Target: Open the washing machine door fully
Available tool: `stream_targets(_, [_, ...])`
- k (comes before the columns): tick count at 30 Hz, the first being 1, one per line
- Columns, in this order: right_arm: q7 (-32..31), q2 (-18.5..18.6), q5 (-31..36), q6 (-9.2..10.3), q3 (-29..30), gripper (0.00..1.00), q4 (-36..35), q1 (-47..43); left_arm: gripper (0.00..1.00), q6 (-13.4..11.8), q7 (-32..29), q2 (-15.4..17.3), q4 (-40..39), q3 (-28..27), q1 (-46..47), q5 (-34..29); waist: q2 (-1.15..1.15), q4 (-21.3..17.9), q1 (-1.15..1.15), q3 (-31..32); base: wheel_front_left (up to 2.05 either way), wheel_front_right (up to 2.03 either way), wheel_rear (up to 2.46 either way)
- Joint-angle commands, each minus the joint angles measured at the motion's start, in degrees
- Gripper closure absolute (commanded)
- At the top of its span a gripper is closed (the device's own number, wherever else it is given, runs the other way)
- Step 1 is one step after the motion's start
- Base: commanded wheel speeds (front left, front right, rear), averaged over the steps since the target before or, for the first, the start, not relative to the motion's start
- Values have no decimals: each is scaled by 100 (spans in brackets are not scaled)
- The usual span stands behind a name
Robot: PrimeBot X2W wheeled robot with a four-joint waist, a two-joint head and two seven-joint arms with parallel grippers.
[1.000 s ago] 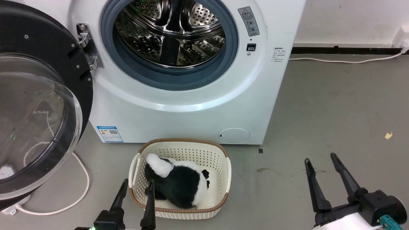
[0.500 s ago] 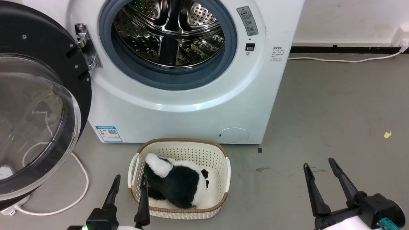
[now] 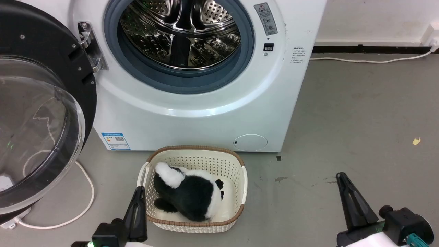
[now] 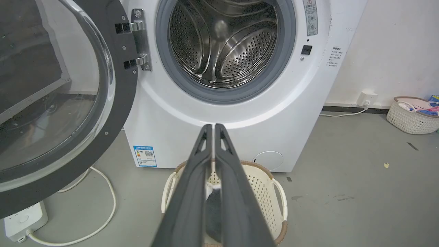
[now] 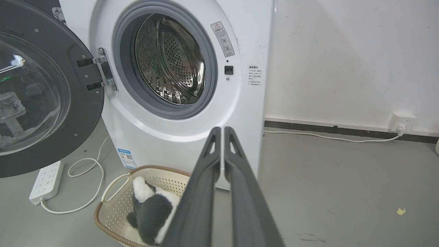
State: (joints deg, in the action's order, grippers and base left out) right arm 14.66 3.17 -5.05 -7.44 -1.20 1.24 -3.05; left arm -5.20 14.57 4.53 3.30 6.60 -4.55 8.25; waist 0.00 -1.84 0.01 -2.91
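So the washing machine door (image 3: pixel 41 103) is swung wide open, left of the washing machine (image 3: pixel 192 109). The blue label (image 3: pixel 116 141) has a QR code and the grey sticker (image 3: pixel 266 19) has a red warning triangle, print's too tiny. Left claw (image 4: pixel 212 126), right claw (image 5: pixel 222 128): both closed, empty.

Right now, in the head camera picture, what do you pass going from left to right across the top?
washing machine door → silver hinge → steel drum → grey warning label → white cable along the wall
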Motion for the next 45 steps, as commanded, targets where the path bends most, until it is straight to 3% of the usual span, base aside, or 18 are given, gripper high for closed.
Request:
stream_targets(1, [-22,-1,9,0,0,100,-2,6,100,9,-25,-3,-6,-13,8,-15,0,2,0,4,0,0,0])
stream_targets(45, [-539,-11,187,-2,43,100,-46,113,100,192,-538,-61,-122,-245,168,-305,0,67,0,107,0,0,0])
